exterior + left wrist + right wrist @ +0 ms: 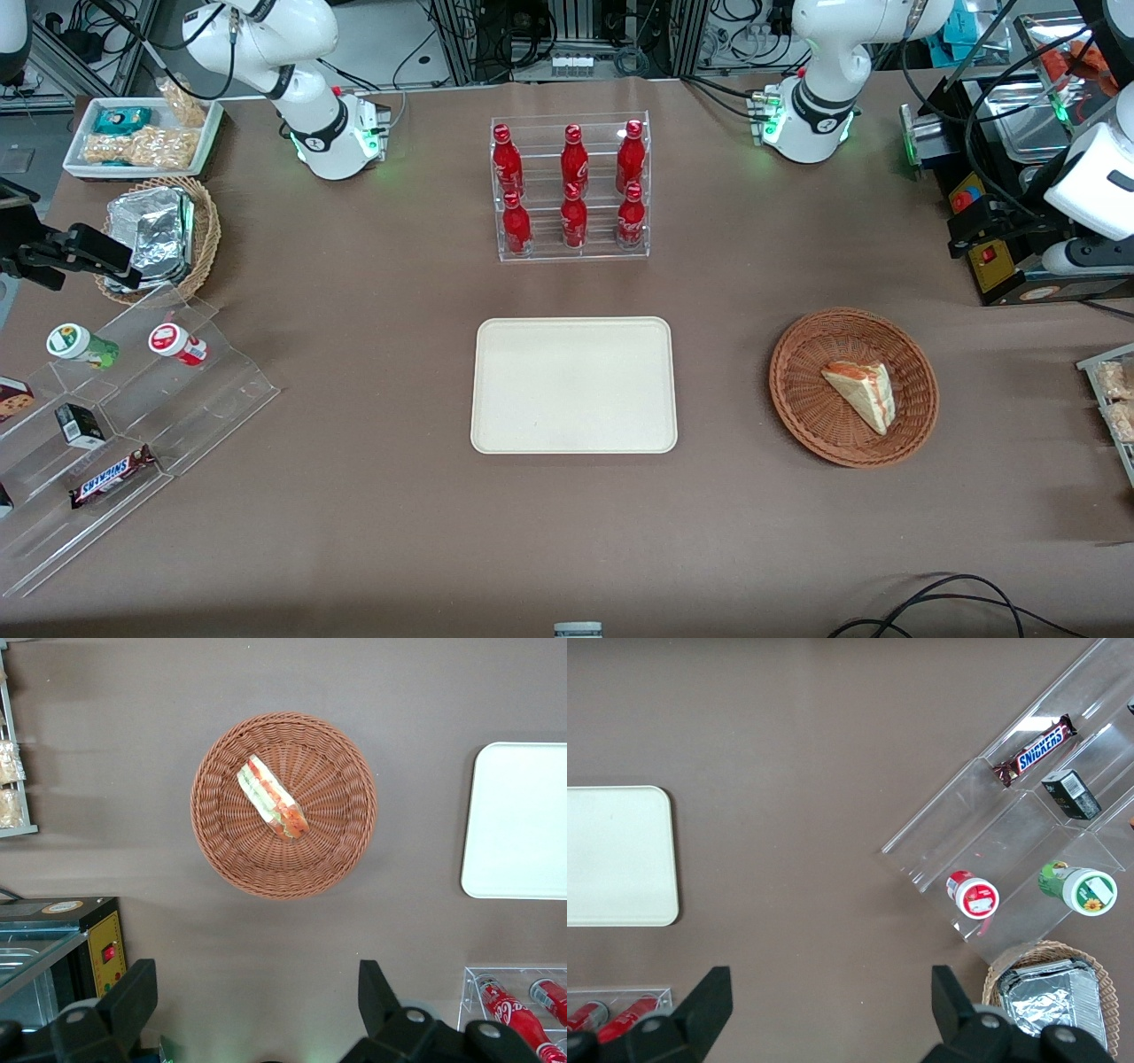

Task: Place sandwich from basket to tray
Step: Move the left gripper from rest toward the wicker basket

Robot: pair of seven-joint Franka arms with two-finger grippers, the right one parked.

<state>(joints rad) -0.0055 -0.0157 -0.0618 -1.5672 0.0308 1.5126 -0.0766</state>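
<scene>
The sandwich (861, 392) (272, 797), a pale wedge with orange-red and green filling, lies in the round reddish-brown wicker basket (797, 390) (345, 850) toward the working arm's end of the table. The cream tray (574, 385) (518, 819) (616, 855) sits bare at the table's middle, beside the basket. My gripper (257, 979) (979, 232) hangs high above the table, farther from the front camera than the basket and close to a black control box. Its fingers are spread wide and it is open, with only the brown tablecloth between them.
A clear rack of red bottles (571, 190) (518, 1010) stands farther back than the tray. The black box with a yellow panel (997, 266) (106, 943) is beside my gripper. Toward the parked arm's end are a stepped acrylic snack stand (115, 416), a tan basket with foil packets (164, 235) and a white snack tray (142, 137).
</scene>
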